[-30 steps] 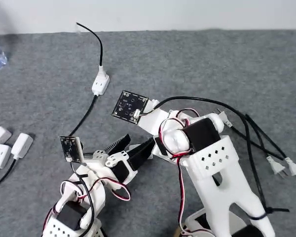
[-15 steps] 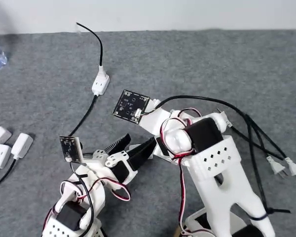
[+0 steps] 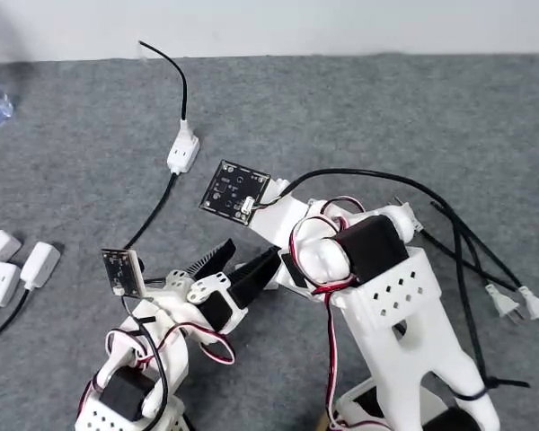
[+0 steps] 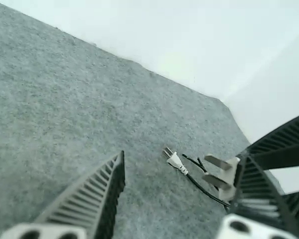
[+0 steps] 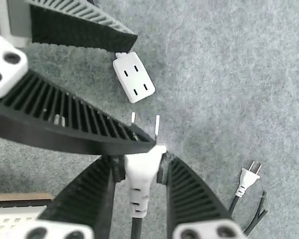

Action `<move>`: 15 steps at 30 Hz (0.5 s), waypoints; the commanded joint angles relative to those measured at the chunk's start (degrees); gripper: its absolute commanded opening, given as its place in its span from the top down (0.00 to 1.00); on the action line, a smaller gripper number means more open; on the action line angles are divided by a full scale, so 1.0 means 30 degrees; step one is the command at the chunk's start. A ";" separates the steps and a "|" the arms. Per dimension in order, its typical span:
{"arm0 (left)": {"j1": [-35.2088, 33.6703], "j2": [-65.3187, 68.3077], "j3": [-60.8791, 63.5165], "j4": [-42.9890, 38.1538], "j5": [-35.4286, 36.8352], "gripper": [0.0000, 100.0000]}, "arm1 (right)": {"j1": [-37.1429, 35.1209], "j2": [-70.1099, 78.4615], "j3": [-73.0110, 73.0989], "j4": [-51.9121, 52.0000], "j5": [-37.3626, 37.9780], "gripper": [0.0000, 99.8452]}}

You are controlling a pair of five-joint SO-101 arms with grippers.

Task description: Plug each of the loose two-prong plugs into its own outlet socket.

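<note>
Two prongs, plug (image 5: 141, 175) lengthwise toward socket (image 5: 134, 77) (right gripper (image 5: 141, 167))

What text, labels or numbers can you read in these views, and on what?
No readable text in any view.
Socket: four slots, no print visible.
Plug in the right gripper: plain white, no marking visible.
Circuit board and smaller board: any marks are too small to read.
</note>
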 commanded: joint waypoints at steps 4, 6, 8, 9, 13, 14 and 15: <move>0.0117 0.0205 0.0249 0.0381 0.0029 0.67 | -0.0659 -0.0982 -0.1963 0.0132 -0.0205 0.99; 0.0117 0.0205 0.0249 0.0381 0.0029 0.67 | -0.0659 -0.0982 -0.1993 0.0132 -0.0234 0.99; 0.0117 0.0205 0.0249 0.0381 0.0029 0.67 | -0.0659 -0.0982 -0.1993 0.0132 -0.0234 0.99; 0.0117 0.0205 0.0249 0.0381 0.0029 0.67 | -0.0659 -0.0982 -0.1963 0.0073 -0.0234 0.99; 0.0117 0.0205 0.0249 0.0381 0.0029 0.67 | -0.0601 -0.0952 -0.1905 0.0015 -0.0176 0.99; 0.0117 0.0205 0.0249 0.0381 0.0029 0.67 | -0.0601 -0.0923 -0.1875 0.0015 -0.0117 0.99; 0.0088 0.0205 0.0249 0.0381 0.0029 0.67 | -0.0571 -0.0894 -0.1817 -0.0015 -0.0059 0.99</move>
